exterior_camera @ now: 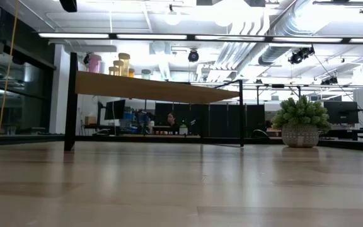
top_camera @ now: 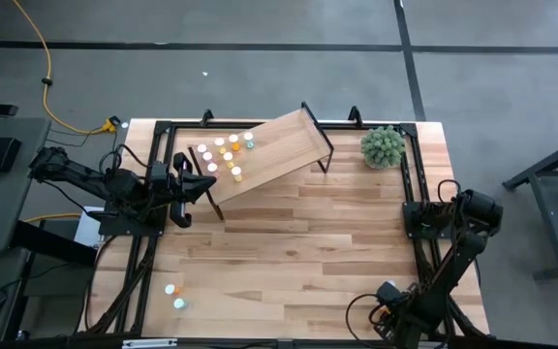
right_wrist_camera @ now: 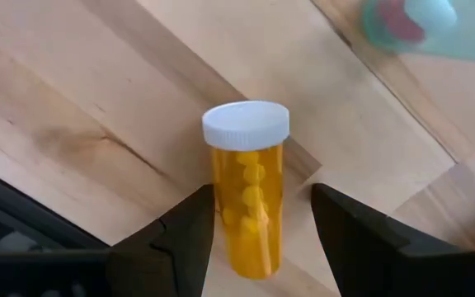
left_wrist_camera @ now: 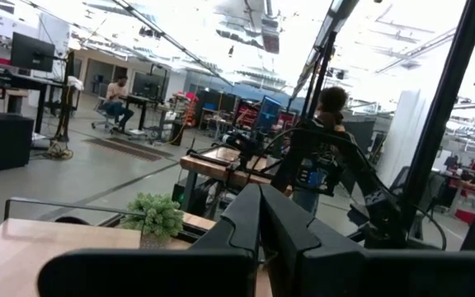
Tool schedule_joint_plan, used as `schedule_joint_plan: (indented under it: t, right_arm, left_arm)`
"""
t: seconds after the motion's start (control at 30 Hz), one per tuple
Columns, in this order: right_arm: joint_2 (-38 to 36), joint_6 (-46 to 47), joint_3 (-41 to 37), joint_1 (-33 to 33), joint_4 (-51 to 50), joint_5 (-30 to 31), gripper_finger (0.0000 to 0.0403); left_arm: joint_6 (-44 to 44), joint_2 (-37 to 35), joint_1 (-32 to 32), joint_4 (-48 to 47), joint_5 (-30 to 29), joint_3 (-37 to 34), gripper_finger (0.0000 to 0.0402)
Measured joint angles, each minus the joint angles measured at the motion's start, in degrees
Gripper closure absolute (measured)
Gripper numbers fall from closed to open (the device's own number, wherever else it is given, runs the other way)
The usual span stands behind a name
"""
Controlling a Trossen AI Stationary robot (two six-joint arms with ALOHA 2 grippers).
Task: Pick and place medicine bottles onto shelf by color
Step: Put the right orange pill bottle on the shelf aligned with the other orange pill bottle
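Now the right hand (right_wrist_camera: 262,239), low in the frame, has its open fingers around a white-capped orange plastic medicine bottle (right_wrist_camera: 248,194); next, lifting toward the light-wood shelf (top_camera: 269,150).

A grey concrete floor (top_camera: 260,58) with dark seams surrounds the light wood-plank counter (top_camera: 298,252). A yellow cable (top_camera: 45,68) trails across the floor. Beyond the counter lies an open workshop: long ceiling lights (exterior_camera: 188,38), exposed ducts (exterior_camera: 257,25), rows of desks with monitors (exterior_camera: 115,108), and a seated person (left_wrist_camera: 118,95) far off. A potted green plant (exterior_camera: 300,123) stands on the counter.
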Motion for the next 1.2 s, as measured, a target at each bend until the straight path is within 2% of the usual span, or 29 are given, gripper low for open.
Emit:
schedule_joint_plan:
  t: [0.23, 0.57, 0.77, 0.87, 1.0, 1.2]
  right_arm:
    - [0.1, 0.5, 0.0, 0.0, -0.2, 0.8, 0.0216]
    - [-0.1, -0.2, -0.2, 0.0, -0.9, 0.3, 0.032]
    - [-3.8, -5.4, -0.4, 1.0, 1.1, 2.6, 0.0322]
    - [-7.1, -10.6, -0.4, 1.7, 3.9, 6.9, 0.0313]
    - [-12.9, -18.1, -0.2, 0.3, 7.2, 15.8, 0.031]
    - [-19.2, -33.3, -0.2, -9.2, 6.4, 28.5, 0.0309]
  left_arm:
    - [0.0, 0.0, 0.0, 0.0, 0.0, 0.0, 0.0401]
    - [0.0, 0.0, 0.0, 0.0, 0.0, 0.0, 0.0401]
    - [0.0, 0.0, 0.0, 0.0, 0.0, 0.0, 0.0401]
    - [0.0, 0.0, 0.0, 0.0, 0.0, 0.0, 0.0401]
    - [0.0, 0.0, 0.0, 0.0, 0.0, 0.0, 0.0401]
    - [0.0, 0.0, 0.0, 0.0, 0.0, 0.0, 0.0401]
